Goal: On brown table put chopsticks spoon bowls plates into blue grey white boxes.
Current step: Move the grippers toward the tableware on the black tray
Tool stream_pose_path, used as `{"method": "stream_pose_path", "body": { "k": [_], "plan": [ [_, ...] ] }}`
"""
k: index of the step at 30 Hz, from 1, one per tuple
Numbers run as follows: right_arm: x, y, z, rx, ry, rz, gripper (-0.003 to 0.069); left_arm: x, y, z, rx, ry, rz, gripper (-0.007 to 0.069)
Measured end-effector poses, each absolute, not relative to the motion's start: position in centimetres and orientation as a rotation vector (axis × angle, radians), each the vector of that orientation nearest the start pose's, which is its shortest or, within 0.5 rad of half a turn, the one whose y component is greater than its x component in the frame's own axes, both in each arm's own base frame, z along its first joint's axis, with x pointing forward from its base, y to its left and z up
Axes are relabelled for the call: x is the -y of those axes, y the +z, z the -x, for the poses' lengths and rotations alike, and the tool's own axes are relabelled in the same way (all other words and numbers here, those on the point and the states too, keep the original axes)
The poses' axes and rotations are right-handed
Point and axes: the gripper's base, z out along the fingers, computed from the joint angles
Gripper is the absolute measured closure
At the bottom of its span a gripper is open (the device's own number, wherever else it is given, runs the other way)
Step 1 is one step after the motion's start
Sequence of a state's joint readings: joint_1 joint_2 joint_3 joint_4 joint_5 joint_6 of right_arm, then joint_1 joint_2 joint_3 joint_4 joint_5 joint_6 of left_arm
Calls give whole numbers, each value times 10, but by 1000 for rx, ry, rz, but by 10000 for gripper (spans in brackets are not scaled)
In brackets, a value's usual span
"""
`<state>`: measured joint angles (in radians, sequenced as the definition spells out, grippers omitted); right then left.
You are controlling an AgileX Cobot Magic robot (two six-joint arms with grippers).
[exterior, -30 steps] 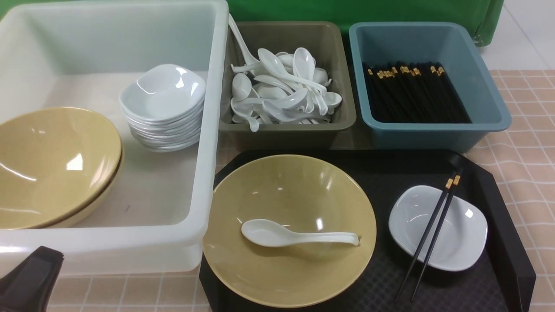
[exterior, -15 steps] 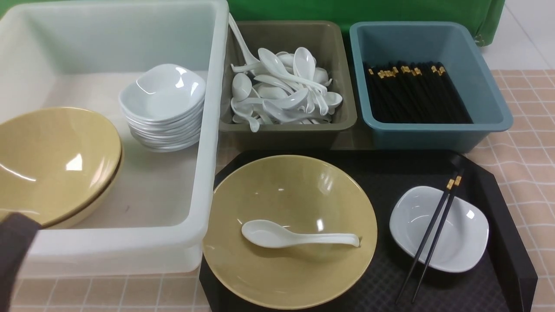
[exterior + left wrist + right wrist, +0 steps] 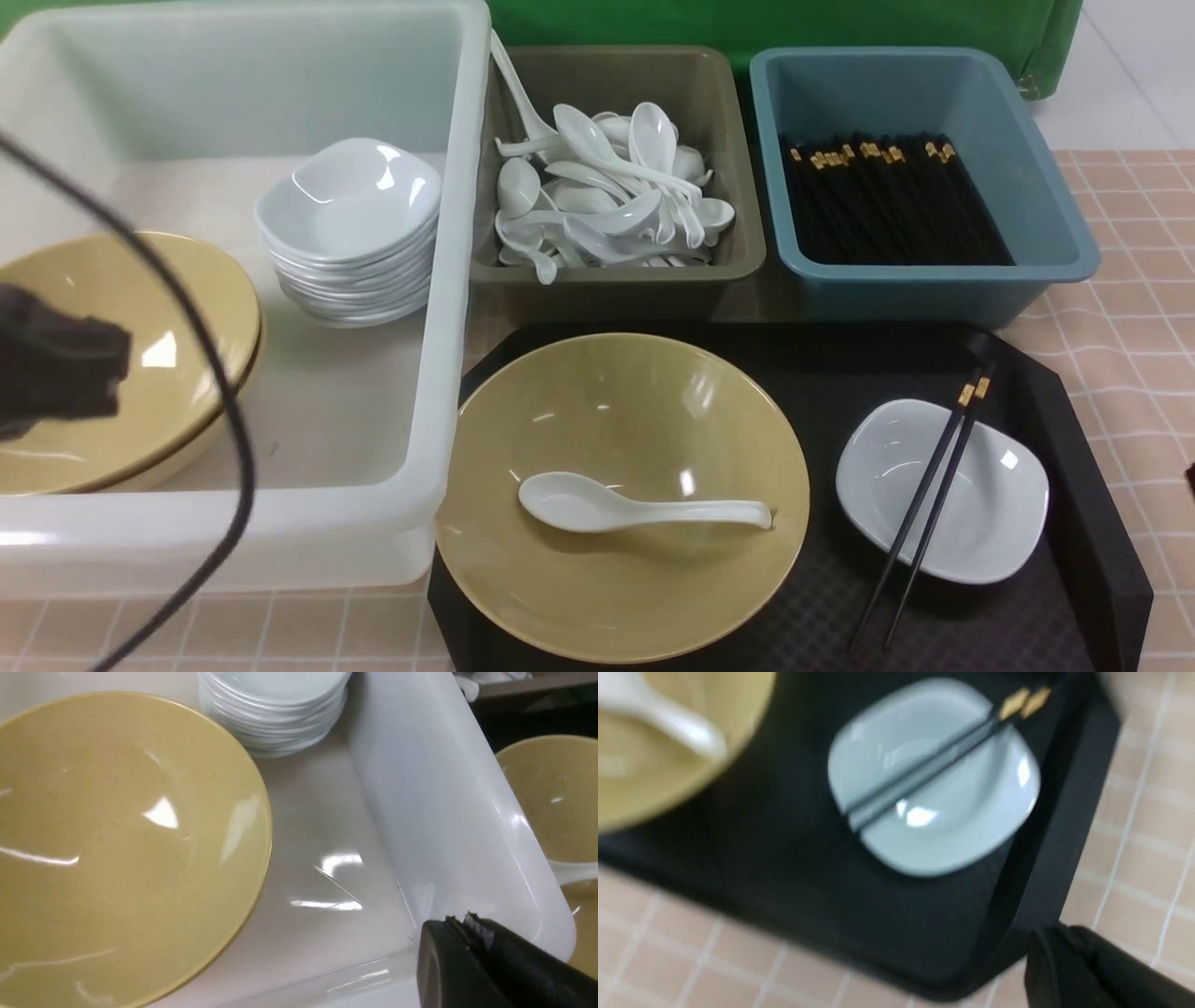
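1. Left gripper (image 3: 460, 927): jaws pressed together with nothing between them, positioned above the nested yellow bowls in the white box (image 3: 448, 280).
2. Right gripper (image 3: 1052, 945): view blurred; jaws appear closed and empty, over the tablecloth (image 3: 691, 970) beside a corner of the black tray (image 3: 812, 373).
3. Black tray: carries a yellow bowl (image 3: 635, 420) with a white spoon (image 3: 635, 509) lying inside, and a white dish (image 3: 990, 523) with a chopstick pair (image 3: 920, 504) laid across it.
4. White box: contains nested yellow bowls (image 3: 187, 308) and a dish stack (image 3: 350, 233).
5. Grey box (image 3: 728, 140): contains piled spoons (image 3: 607, 205).
6. Blue box (image 3: 1055, 215): contains stored chopsticks (image 3: 887, 205).
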<state>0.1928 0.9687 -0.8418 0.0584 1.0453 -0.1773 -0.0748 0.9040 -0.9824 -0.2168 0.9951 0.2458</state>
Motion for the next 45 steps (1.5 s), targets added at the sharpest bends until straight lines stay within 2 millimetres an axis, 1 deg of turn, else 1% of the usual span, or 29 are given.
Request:
{"method": "stream_pose_path", "body": {
  "k": [2,3,5,7,8,9,10,12,13,14,15,16,17,23,24,26,30,35,37,38,45],
  "plan": [
    [-42,302,-181,-2732,77,554,622,45,366,-175,-2398,-225,-444,623],
    [-43,301,-183,-2738,77,557,622,46,364,-176,-2403,-229,-457,623],
    [-56,290,-206,-2807,84,620,622,71,360,-191,-2423,-263,-628,623],
    [-66,283,-220,-2824,95,600,621,91,355,-197,-2423,-283,-760,623],
    [-72,276,-231,-2835,106,564,619,102,351,-200,-2417,-284,-827,623],
    [-72,276,-231,-2831,107,555,619,106,349,-201,-2417,-286,-849,623],
    [-77,270,-241,-2840,117,509,612,114,345,-204,-2410,-279,-901,623],
    [-81,260,-253,-2844,130,416,588,130,337,-207,-2395,-260,-997,623],
    [-81,259,-254,-2848,129,417,585,130,336,-207,-2397,-257,-999,623],
    [-83,251,-260,-2858,132,366,538,138,331,-209,-2389,-239,-1045,623],
    [-84,247,-263,-2862,135,334,502,141,328,-211,-2388,-228,-1065,623],
    [-84,248,-264,-2860,136,329,502,141,328,-211,-2389,-225,-1068,623],
    [-85,242,-268,-2866,144,272,421,144,324,-213,-2390,-211,-1087,623],
    [-88,226,-285,-2856,171,81,135,146,320,-218,-2390,-187,-1097,623],
    [-87,222,-287,-2861,170,60,98,146,320,-218,-2390,-187,-1097,623],
    [-85,215,-291,-2881,162,33,53,146,320,-218,-2389,-187,-1096,623],
    [-84,205,-298,-2902,160,10,41,146,321,-218,-2384,-187,-1095,623],
    [-91,197,-309,-2893,229,-49,92,146,321,-219,-2379,-188,-1092,623],
    [-91,197,-311,-2894,236,-55,104,146,321,-219,-2380,-187,-1093,623],
    [-93,195,-314,-2899,239,-58,121,146,320,-219,-2382,-187,-1093,623],
    [-95,189,-320,-2946,226,-10,165,147,320,-219,-2382,-188,-1091,623]
  ]
}}
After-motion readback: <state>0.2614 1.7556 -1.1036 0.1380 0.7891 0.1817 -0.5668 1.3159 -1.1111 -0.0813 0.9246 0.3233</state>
